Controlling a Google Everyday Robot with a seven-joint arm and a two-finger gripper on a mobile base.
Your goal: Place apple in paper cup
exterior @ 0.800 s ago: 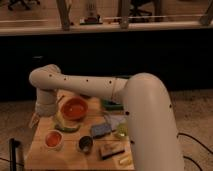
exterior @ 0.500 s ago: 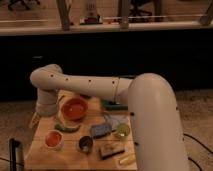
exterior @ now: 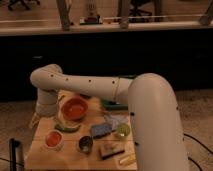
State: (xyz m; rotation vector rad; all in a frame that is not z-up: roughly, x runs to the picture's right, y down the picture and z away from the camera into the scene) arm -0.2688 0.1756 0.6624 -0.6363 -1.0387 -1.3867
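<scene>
- White-walled paper cup (exterior: 53,139) sat lower left on the wooden table (exterior: 50,160), something reddish inside
- We saw the gripper (exterior: 36,120) at the table's left edge, up-left of it; apart or together, we couldn't tell

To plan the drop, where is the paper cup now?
The paper cup stands front-left on the table, beside the dark cup; the gripper hangs at the table's left edge.
</scene>
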